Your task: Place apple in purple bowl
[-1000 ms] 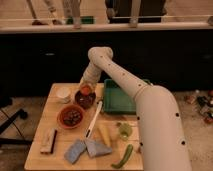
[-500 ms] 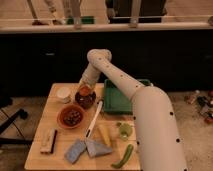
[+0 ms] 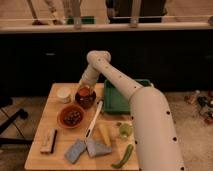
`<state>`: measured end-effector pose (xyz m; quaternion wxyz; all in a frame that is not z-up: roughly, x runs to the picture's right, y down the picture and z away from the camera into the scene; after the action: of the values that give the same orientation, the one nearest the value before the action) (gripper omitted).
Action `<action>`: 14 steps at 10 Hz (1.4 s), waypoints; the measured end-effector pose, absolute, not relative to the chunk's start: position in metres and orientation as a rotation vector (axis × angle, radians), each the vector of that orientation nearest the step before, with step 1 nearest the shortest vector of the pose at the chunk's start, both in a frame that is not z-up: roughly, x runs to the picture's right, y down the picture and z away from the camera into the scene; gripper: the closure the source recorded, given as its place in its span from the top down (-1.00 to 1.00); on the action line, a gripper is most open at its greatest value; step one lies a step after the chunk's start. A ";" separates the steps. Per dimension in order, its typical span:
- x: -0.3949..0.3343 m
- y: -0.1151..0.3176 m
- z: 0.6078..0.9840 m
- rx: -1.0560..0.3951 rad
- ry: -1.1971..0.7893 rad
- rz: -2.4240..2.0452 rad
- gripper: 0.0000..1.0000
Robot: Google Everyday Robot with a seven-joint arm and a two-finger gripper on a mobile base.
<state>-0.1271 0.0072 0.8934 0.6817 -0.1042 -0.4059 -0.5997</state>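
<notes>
Basically the claw sits at the far-left part of the worktop, directly over the purple bowl, arm reaching in from the right. The apple shows as an orange-red blob right at the claw tip, just above or already inside the bowl rim; cannot tell if it touches the bowl floor. Claw looks nearly shut at the apple, though the fingers are hard to make out. Key relation: apple and bowl line up vertically, so judged next move is a straight drop or release, no sideways shift needed. Orange bowl lies just near-left of the purple one, white cup just left. Green tray to the right. Risk: apple rolling out toward the orange bowl.
</notes>
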 end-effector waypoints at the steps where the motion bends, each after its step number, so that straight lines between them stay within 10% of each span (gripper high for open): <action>1: -0.129 0.007 0.892 -0.229 -0.915 -1.347 -1.00; 11: -0.122 0.004 0.886 -0.222 -0.875 -1.324 -0.97; 14: -0.120 0.003 0.886 -0.226 -0.868 -1.316 -0.44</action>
<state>-0.1203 0.0033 0.8861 0.6992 -0.1015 -0.3896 -0.5908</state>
